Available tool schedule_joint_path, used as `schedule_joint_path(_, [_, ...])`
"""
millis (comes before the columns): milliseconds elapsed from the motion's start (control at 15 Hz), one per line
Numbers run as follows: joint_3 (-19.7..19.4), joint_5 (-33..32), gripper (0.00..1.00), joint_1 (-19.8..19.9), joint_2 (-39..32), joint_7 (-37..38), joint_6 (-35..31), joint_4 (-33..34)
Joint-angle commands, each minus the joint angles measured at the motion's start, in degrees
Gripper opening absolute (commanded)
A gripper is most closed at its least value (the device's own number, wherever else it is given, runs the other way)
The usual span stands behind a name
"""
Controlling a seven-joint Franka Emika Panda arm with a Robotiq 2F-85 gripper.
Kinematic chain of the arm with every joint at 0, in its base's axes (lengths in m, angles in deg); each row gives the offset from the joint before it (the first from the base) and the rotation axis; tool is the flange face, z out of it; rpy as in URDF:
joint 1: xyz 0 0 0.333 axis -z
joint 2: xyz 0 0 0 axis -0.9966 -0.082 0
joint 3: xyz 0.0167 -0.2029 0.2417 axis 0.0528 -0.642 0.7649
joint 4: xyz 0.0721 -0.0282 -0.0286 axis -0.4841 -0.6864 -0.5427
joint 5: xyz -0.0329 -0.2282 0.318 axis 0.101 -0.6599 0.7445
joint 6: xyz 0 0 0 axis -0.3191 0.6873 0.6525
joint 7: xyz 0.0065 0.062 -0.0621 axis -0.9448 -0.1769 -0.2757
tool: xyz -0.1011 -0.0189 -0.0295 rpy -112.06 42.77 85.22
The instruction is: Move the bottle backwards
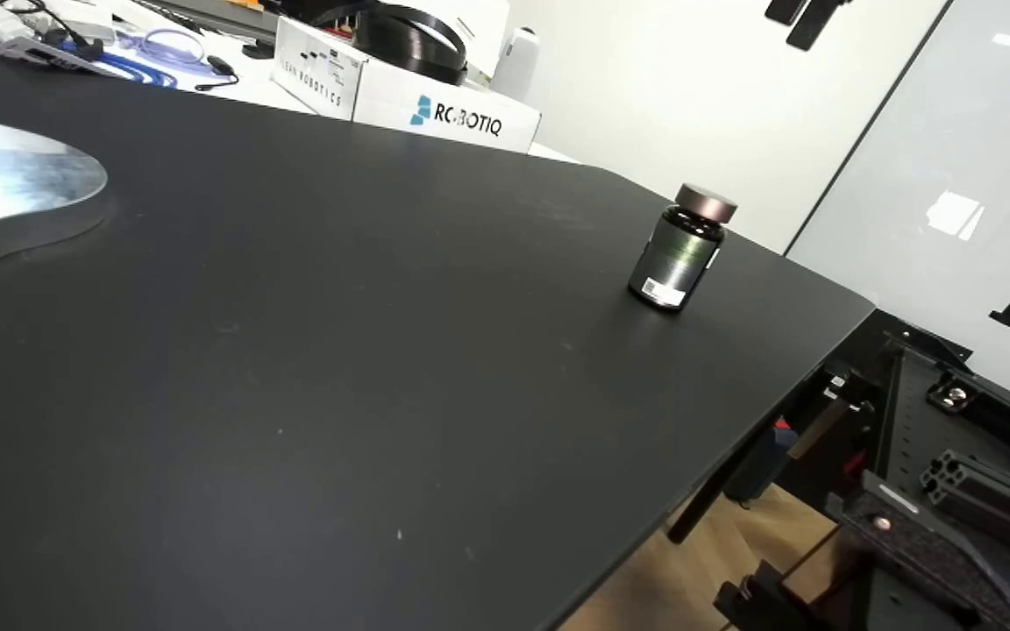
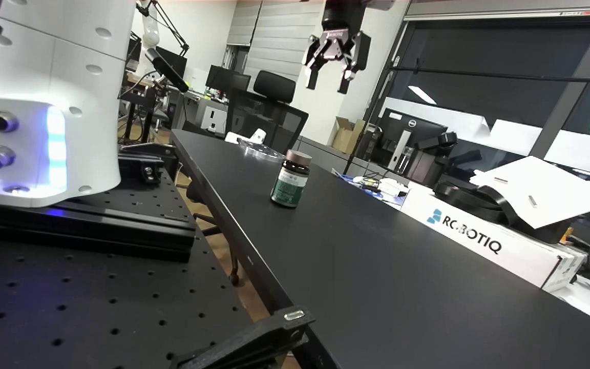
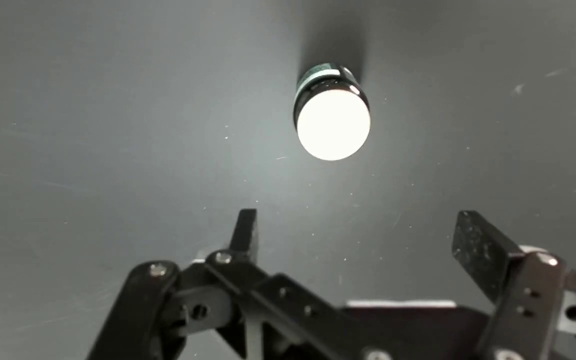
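Observation:
The small dark bottle (image 1: 679,258) stands upright on the black table in both exterior views, near the table edge. In an exterior view the bottle (image 2: 289,185) shows a green and white label and a brownish cap. In the wrist view the bottle (image 3: 333,122) is seen from above, with its cap glaring white. My gripper (image 3: 357,215) is open and empty there, and the bottle is beyond the fingertips. The gripper (image 2: 328,88) hangs well above the table and the bottle in an exterior view. Only its dark fingertips (image 1: 798,23) show at the top of an exterior view.
The black table (image 1: 338,350) has a white Robotiq box (image 1: 444,114) along its far edge, also seen in an exterior view (image 2: 464,233). A shiny flat object (image 1: 23,188) lies at one side. The white robot base (image 2: 59,66) stands beside the table.

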Motion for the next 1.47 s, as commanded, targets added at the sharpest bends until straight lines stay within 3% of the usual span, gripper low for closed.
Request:
schedule_joint_path(0, [-1.1, 3.3, 1.0, -2.5, -2.9, -3.2, -8.5, -4.8])
schedule_joint_path(467, [-1.7, 3.7, 1.0, -2.1, -14.0, -4.8, -16.8, -4.6])
schedule_joint_path(1000, [-1.7, 3.7, 1.0, -1.7, -21.6, -5.3, -20.5, -4.1])
schedule_joint_path(1067, [-1.7, 3.0, 0.75, -1.4, -22.1, -4.6, -21.0, -4.1])
schedule_joint_path(1133, [-1.7, 2.7, 0.74, -1.2, -22.3, -4.5, -21.4, -4.1])
schedule_joint_path(1400, [-1.9, 1.9, 0.45, -0.7, -22.1, -4.4, -23.6, -4.2])
